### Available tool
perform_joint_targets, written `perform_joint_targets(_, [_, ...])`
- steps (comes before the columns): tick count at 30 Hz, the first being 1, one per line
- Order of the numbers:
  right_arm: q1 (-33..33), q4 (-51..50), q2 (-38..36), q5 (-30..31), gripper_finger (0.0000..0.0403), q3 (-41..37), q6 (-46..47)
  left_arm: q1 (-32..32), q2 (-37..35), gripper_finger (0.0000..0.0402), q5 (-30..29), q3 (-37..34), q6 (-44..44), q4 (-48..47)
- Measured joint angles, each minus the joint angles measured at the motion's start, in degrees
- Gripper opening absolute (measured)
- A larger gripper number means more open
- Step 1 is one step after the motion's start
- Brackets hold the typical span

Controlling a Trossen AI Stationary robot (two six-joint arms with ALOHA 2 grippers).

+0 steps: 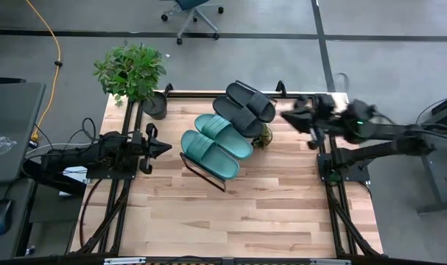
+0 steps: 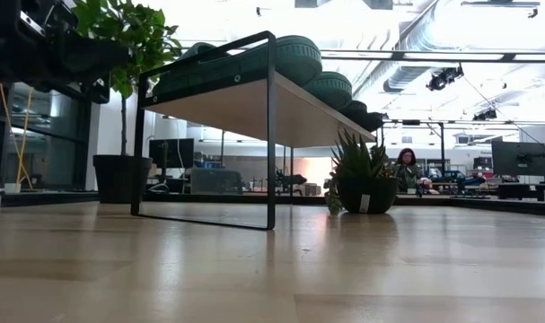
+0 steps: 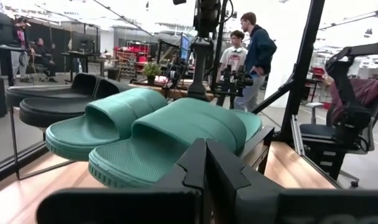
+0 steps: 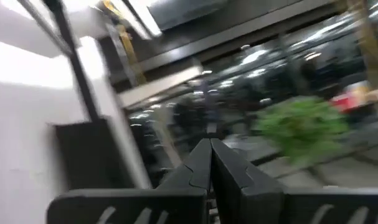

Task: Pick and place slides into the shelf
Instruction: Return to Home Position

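At the front of the bench (image 1: 230, 221), closest to us, we see bare wood from one side to the other. That is the biggest open room for moving.

A bit farther in, the left gripper (image 1: 166, 147) hangs by the left edge of the bench. Its two fingers are pressed together and pinch nothing. Its tip points at the shelf (image 2: 254, 103), with a small strip of bare wood between them.

The shelf stands in the middle of the bench, turned at a slant to the bench edges. We count four slides on it, packed close in one row. Two are teal and two are black. One teal slide (image 1: 210, 153) lies at the near end, and the other teal slide (image 1: 224, 135) lies right beside it. Then comes one black slide (image 1: 238, 115). The other black slide (image 1: 251, 100) lies at the far end, close to the far edge of the bench.

One small spiky plant (image 1: 264, 137) stands just beside the shelf on the right. Past it, the right gripper (image 1: 288, 115) is near the right edge, pointing at the black slides but well apart from them. Its fingers are pressed together too, and they hold nothing.

One leafy plant (image 1: 131, 72) in a dark pot stands at the far left corner. Beyond the bench we see one office chair (image 1: 192, 11) on the grey floor. The left wrist view shows two people (image 3: 258, 50) standing in the room behind.
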Motion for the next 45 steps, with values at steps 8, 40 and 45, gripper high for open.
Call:
perform_joint_targets(8, [7.31,16.89,-11.85,10.72,0.0,-20.31,-4.53,0.0,0.0,0.0001,0.0,0.0,0.66,-0.54])
perform_joint_targets(40, [7.4,22.7,-41.14,11.18,0.0,-44.98,-12.5,0.0,0.0,0.0001,-0.02,0.02,0.92,-0.52])
perform_joint_targets(45, [7.37,18.17,-41.12,11.63,0.0,-45.02,-14.02,0.0,0.0,0.0001,-0.02,0.02,0.92,-0.51])
